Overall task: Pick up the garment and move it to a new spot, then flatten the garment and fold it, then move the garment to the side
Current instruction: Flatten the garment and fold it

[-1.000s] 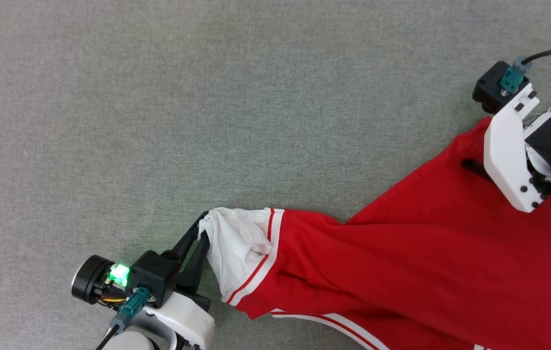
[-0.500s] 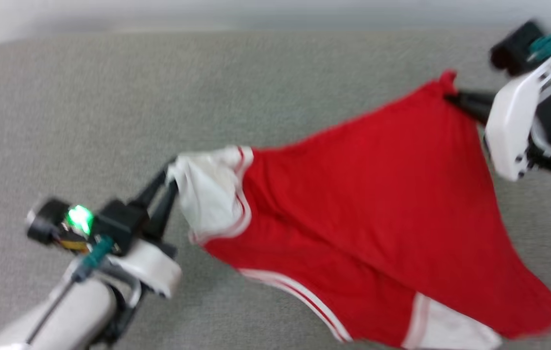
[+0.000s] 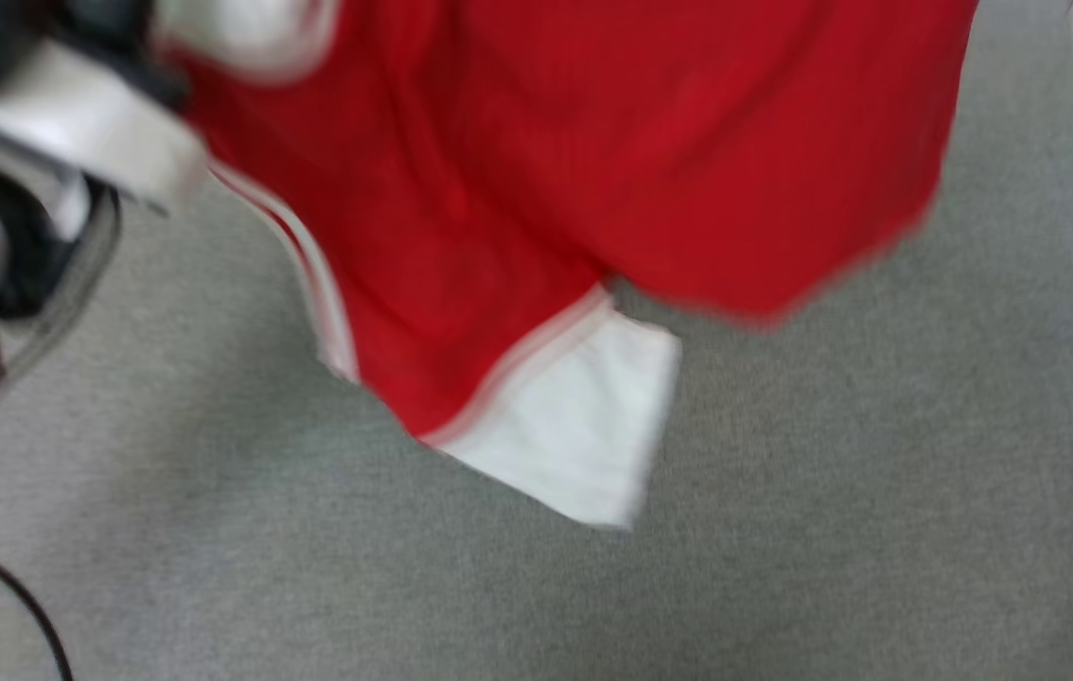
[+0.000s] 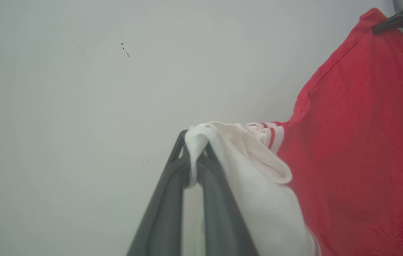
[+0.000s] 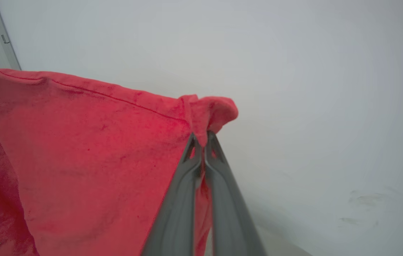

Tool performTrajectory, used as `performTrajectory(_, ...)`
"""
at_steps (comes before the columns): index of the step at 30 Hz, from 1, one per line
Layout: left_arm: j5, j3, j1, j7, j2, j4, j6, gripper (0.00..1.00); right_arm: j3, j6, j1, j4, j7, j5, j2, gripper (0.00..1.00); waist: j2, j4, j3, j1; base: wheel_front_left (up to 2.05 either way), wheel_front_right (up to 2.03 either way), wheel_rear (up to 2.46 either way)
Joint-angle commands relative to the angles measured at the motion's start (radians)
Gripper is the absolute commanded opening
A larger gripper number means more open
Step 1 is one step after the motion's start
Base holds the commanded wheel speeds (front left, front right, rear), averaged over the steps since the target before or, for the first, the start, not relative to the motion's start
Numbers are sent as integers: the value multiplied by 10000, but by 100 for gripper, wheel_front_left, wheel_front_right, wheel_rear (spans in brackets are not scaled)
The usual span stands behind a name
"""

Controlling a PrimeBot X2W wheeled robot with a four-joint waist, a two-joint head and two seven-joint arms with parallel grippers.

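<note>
Garment (image 3: 536,170): red, with white sleeves, held up in the air between both grippers and hanging in a broad sheet. The head view was badly blurred, so no lettering could be read.

One white sleeve (image 3: 574,445) hung free at the garment's lowest point, edged with a pale striped band. Whether it touched anything beneath could not be told.

The other sleeve (image 4: 244,170) was bunched at the garment's upper edge, its red-and-white trim (image 4: 269,133) crumpled just beside the grip.

Left gripper (image 4: 194,153): jaws clamped on a fold of that white sleeve, with cloth pinched between the two dark fingers and spilling over the tips.

Right gripper (image 5: 203,140): jaws pressed together on the garment's red hem corner (image 5: 212,110), which stood up in a small tuft above the fingertips. The hem ran taut away from that corner.

In the left wrist view, a finger of the right gripper (image 4: 400,19) met the garment's far red corner.

Left arm (image 3: 73,123): a pale, blurred housing close beside the garment's upper edge.

Grey surface (image 3: 877,473): below the garment.

Black cable (image 3: 16,596): looping over that surface, well apart from the garment.

Pale wall (image 4: 63,106): behind the garment, with a few dark specks.
</note>
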Motion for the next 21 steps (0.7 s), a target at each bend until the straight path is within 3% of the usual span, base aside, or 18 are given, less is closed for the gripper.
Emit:
performTrajectory(1, 122, 134, -806, 185, -143, 181, -221, 0, -298, -7, -547, 185, -50, -239, 166, 0, 0, -152, 731, -1, 0, 0, 0)
performTrajectory(7, 586, 348, -3898, 849, -755, 1113, -1067, 0, -1347, -7, -2420, 699, 217, -1191, 414, 0, 0, -77, 2101, -1, 0, 0, 0)
performTrajectory(11, 811, 426, -6018, 807, -1414, 2460, -1799, 0, -1853, -7, -3796, 1084, 403, -1965, 593, 0, 0, 18, 2909, -1, 0, 0, 0)
performTrajectory(21, 1200, 483, -9526, 257, -2744, 5186, -2593, 0, -2475, -7, -6333, 1850, 502, -3296, 1174, 0, 0, 224, 3929, -1, 0, 0, 0)
